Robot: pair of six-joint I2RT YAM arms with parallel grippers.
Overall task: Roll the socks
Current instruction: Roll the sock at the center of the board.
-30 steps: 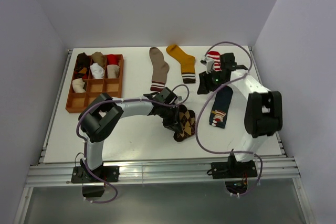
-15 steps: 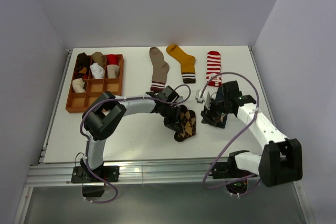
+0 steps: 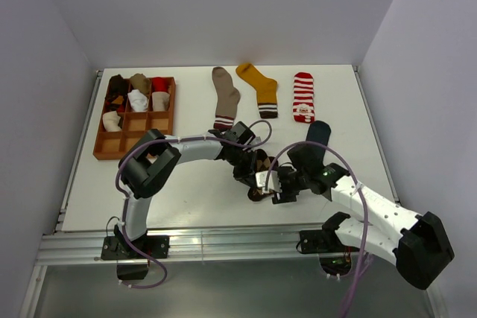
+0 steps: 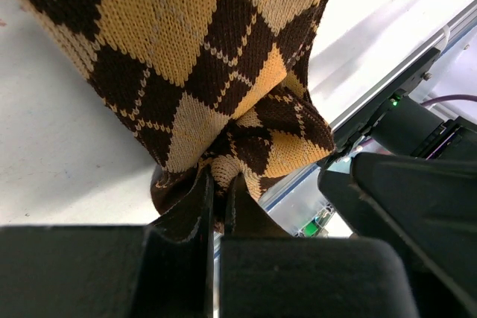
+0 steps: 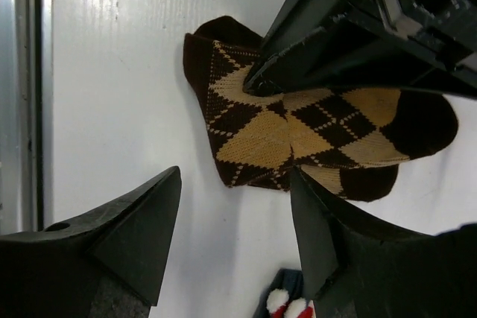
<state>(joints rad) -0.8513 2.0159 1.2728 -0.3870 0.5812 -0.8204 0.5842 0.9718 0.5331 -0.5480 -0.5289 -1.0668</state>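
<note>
Argyle sock (image 5: 298, 135): left claw (image 4: 218, 199) is pinching its bunched edge to anchor it; right claw (image 5: 235, 176) is hovering agape alongside.

Bright, even overhead light, soft shadows; right hand (image 5: 235, 176) looms blurred.

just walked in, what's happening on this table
Two robot arms are working on rolling socks. The left gripper is shut on the bunched end of the brown argyle sock mid-table. The right gripper hangs open right beside that sock, gripping nothing. A taupe sock, a mustard sock, a red-white striped sock and a navy sock lie flat, unrolled. The wooden tray at left holds several rolled socks.
</note>
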